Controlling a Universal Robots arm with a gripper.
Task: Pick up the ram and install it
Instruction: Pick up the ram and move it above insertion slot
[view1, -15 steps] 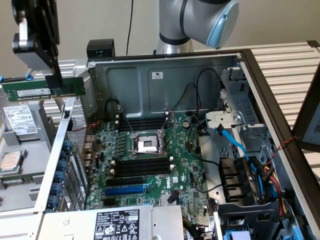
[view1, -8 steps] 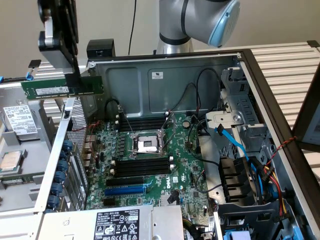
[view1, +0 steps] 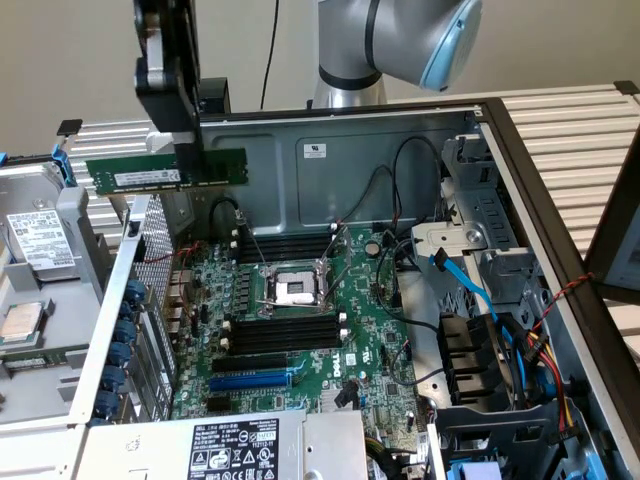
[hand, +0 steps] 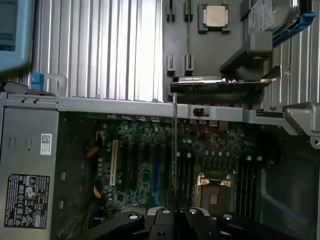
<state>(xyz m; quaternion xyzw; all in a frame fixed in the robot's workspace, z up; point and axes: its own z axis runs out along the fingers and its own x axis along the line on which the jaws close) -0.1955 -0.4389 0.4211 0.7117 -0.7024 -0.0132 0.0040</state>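
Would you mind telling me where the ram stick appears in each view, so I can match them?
Exterior view: the ram hangs level above the case, on the exterior view's left.
Wrist view: the ram shows edge-on, a thin strip over the motherboard.
Shared landmark: the CPU socket.

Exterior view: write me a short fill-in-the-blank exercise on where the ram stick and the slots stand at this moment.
1. The black gripper is shut on the long, thin green ram stick, held ____ the open grey computer case.
2. The long black slots on the large green motherboard are all ____.
3. The silver processor socket sits ____ the two banks of black slots.
Missing words: above; empty; between.
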